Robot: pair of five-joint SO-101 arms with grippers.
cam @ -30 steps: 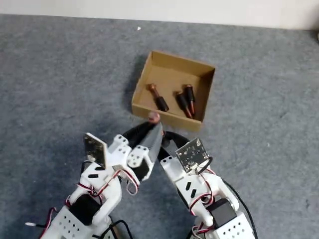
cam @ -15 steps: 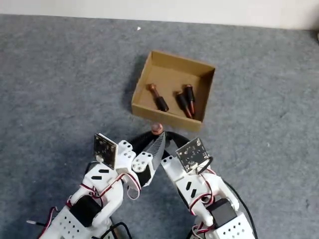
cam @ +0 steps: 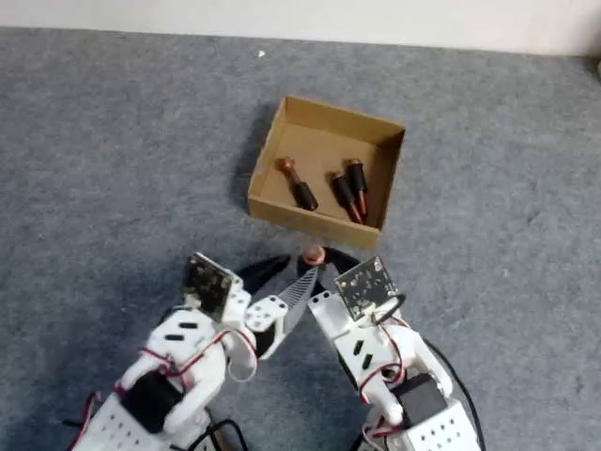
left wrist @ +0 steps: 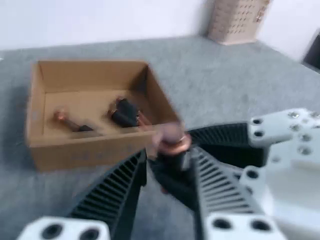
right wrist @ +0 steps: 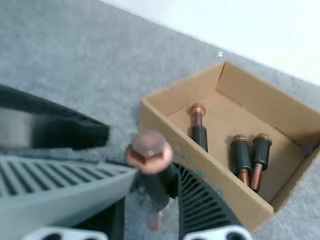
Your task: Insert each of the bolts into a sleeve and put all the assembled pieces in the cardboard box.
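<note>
**Bolt's in its sleeve, held just short of the box**

Here's your picture: your right gripper (right wrist: 150, 189) is clamped on the black sleeve (right wrist: 156, 186). The copper bolt (right wrist: 148, 150) stands upright in it, hex head on top, threaded tip poking out below. Your left gripper (cam: 295, 270) is right alongside with its jaws apart. One ribbed finger (cam: 299, 287) is close by the sleeve and the black finger (cam: 265, 272) is swung out wide. In your left wrist view the sleeve sits between those spread fingers; whether either one touches it, I can't tell.

The two grippers meet nose to nose over the grey mat (cam: 113, 141), just in front of the box (cam: 282, 209). The piece in your right gripper is outside the box, near its front wall and apart from it.

Inside the open box, three assembled pieces lie on the floor. In the high view, one (cam: 298, 183) lies alone toward the left side. The other two (cam: 346, 195) (cam: 359, 186) lie side by side toward the right. Each shows copper ends sticking out of a black sleeve
</note>
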